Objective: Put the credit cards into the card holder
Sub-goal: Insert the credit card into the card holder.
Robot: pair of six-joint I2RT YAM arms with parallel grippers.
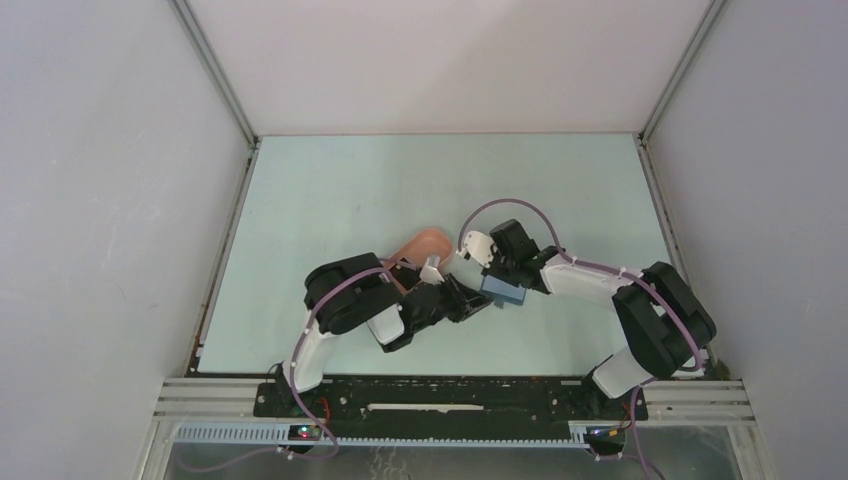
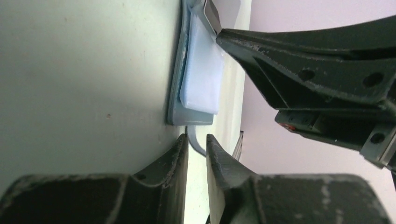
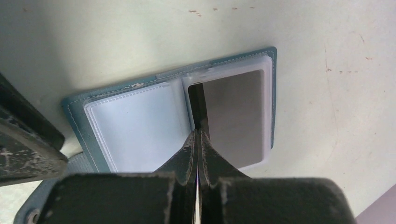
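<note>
Wallet lies open on the bench, between both arms. Right pincer is shut, its tips at the edge of a dark card lying flat in the wallet's back pocket. Left pincer stands narrow around the wallet's tab; grip cannot be told.

1. Near the middle of the table, lying open and flat: card holder, between the two grippers
2. At the holder's left side: left gripper, with the holder's tab in the gap between its fingers
3. Over the holder's back half, reaching in from the right: right gripper, with shut fingertips at the edge of a card lying flat in the pocket
4. Behind and left of the holder, partly hidden by the left arm: tray, on the table
</note>
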